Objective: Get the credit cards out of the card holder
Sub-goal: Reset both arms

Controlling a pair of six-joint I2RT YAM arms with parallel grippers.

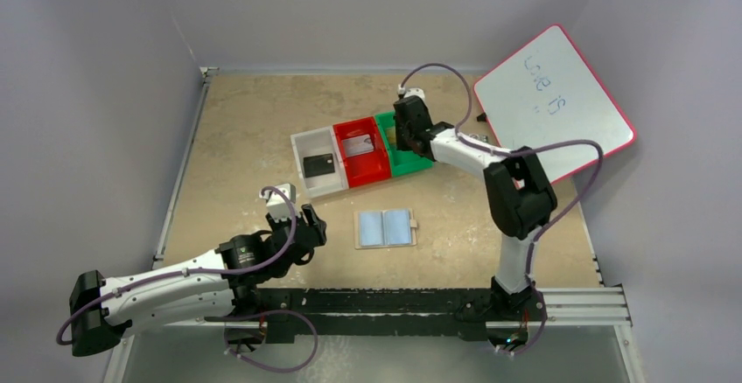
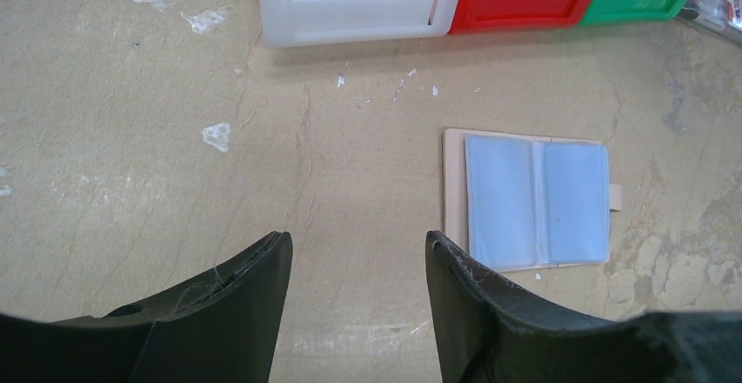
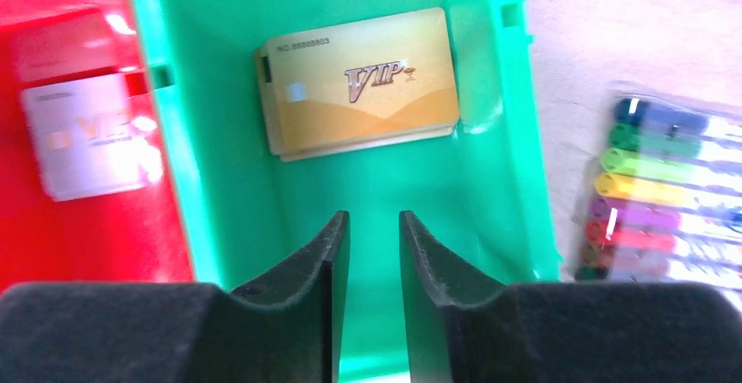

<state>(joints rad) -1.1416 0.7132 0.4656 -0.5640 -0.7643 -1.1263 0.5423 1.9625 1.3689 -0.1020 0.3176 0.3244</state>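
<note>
The tan card holder (image 1: 385, 227) (image 2: 534, 199) lies unfolded on the table, its two light-blue pockets facing up. My left gripper (image 1: 308, 224) (image 2: 357, 241) hovers open just left of it, holding nothing. My right gripper (image 1: 408, 128) (image 3: 374, 219) hangs over the green bin (image 1: 409, 161) (image 3: 219, 191), jaws slightly open with nothing between them. A stack of gold VIP cards (image 3: 359, 81) lies in that bin, beyond the fingertips. A silver card (image 1: 357, 145) (image 3: 83, 134) rests in the red bin (image 1: 367, 171), and a black card (image 1: 318, 165) in the white bin (image 1: 304, 143).
The three bins stand in a row behind the card holder. A pack of coloured markers (image 3: 669, 191) lies right of the green bin. A whiteboard with a pink rim (image 1: 556, 103) leans at the back right. Walls close in the table's left and back.
</note>
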